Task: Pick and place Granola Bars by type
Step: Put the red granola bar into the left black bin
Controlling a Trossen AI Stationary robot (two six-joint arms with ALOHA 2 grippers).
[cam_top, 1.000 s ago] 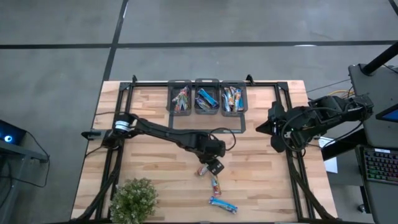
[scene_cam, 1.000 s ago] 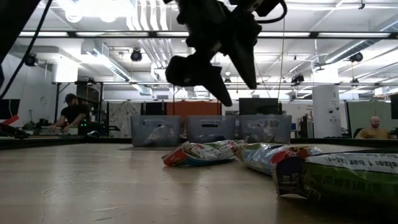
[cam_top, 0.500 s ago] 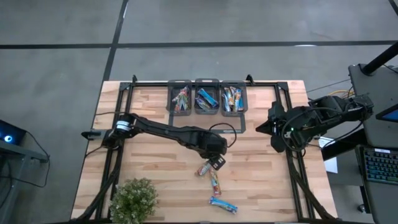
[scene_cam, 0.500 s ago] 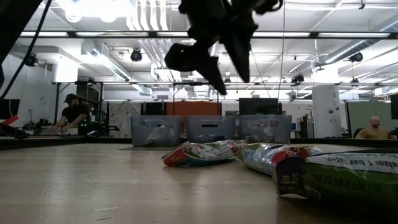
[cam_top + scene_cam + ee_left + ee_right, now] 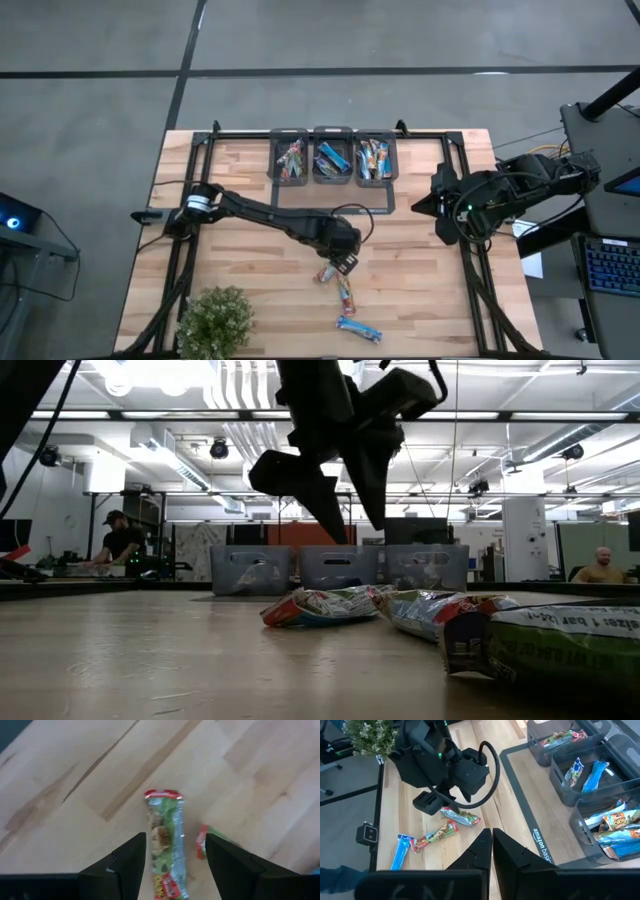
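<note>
Left claw [image 5: 347,265] open above bar [image 5: 327,272], three loose bars

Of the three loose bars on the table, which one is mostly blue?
The blue bar, lying nearest the table's front edge and farthest from the left gripper; the other two are multicoloured.

left arm: stretched across table centre | left gripper [image 5: 345,262]: pointing down, above the surface, fingers [image 5: 131,865] spread, holding nothing | right arm: folded at right edge | right gripper [image 5: 491,851]: fingers closed together
</note>
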